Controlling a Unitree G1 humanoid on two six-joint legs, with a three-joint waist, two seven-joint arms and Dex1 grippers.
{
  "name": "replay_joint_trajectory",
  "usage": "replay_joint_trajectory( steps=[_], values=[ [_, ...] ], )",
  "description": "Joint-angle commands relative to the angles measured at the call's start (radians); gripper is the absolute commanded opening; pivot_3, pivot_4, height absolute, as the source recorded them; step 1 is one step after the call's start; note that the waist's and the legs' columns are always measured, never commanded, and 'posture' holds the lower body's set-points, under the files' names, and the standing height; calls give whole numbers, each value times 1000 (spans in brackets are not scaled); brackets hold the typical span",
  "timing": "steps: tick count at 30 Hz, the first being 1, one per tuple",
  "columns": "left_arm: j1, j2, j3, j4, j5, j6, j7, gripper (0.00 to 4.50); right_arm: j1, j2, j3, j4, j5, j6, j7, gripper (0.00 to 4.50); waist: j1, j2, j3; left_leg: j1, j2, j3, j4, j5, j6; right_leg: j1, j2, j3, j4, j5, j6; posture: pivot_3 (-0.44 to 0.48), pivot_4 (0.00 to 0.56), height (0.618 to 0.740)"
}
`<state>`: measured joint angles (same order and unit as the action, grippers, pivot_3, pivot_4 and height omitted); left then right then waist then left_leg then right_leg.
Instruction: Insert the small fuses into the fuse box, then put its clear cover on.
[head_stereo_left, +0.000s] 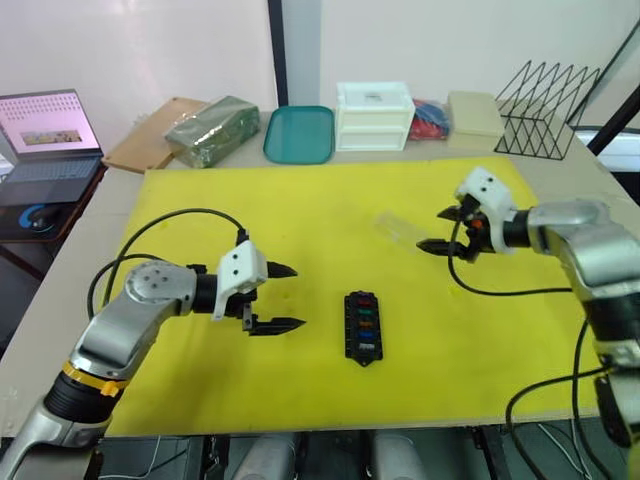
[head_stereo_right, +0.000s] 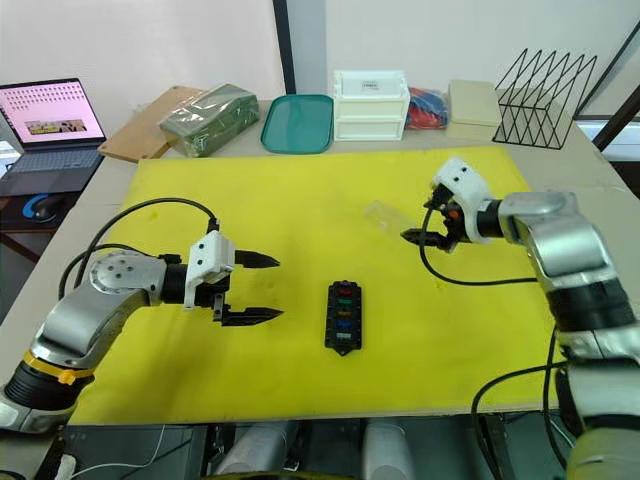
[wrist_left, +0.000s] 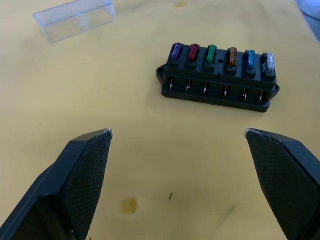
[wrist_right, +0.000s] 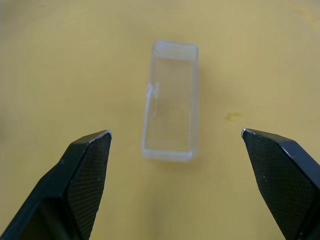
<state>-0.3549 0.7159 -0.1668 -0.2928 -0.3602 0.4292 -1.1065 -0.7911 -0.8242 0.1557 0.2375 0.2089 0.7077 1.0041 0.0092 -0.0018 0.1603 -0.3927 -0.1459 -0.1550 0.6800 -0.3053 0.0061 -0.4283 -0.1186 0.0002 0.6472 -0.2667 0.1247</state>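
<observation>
The black fuse box (head_stereo_left: 363, 326) lies on the yellow mat, with several small fuses (wrist_left: 221, 55) in purple, red, green, amber, blue and grey standing in its slots. My left gripper (head_stereo_left: 283, 297) hovers open to its left, nothing between the fingers. The clear cover (wrist_right: 172, 107) lies flat on the mat further back and to the right, also seen as clear cover (head_stereo_left: 398, 227). My right gripper (head_stereo_left: 440, 230) is open just right of the cover, pointing at it, apart from it.
At the table's back stand a teal tray (head_stereo_left: 299, 134), a white drawer unit (head_stereo_left: 375, 116), a green packet (head_stereo_left: 213, 130) and a black wire rack (head_stereo_left: 545, 110). A laptop (head_stereo_left: 45, 150) sits at far left. The yellow mat (head_stereo_left: 300, 210) covers most of the table.
</observation>
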Motion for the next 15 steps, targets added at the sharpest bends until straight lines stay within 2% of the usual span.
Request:
replay_joint_trajectory(
  steps=[1, 7, 15],
  values=[
    [12, -4, -1, -30, 15, -29, 15, 4500, -126, 68, 35, 163, -44, -39, 14, 4441, -5, 0, 0, 0, 0, 0, 0, 0, 0, 0, 0, 0, 0, 0, 0, 0, 150, 740],
    [37, -11, 3, -43, 23, -42, 35, 4500, -239, 164, 64, 369, -79, -71, 49, 4441, -2, 0, 0, 0, 0, 0, 0, 0, 0, -1, 0, 0, 0, 0, 0, 0, 150, 740],
    [70, -21, 2, -64, 27, -48, 65, 4500, -264, 207, 106, 506, -169, -162, 65, 4441, -6, 1, 0, 0, 0, 0, 0, 0, 0, -1, 0, 0, 1, 0, 0, 0, 150, 740]
  ],
)
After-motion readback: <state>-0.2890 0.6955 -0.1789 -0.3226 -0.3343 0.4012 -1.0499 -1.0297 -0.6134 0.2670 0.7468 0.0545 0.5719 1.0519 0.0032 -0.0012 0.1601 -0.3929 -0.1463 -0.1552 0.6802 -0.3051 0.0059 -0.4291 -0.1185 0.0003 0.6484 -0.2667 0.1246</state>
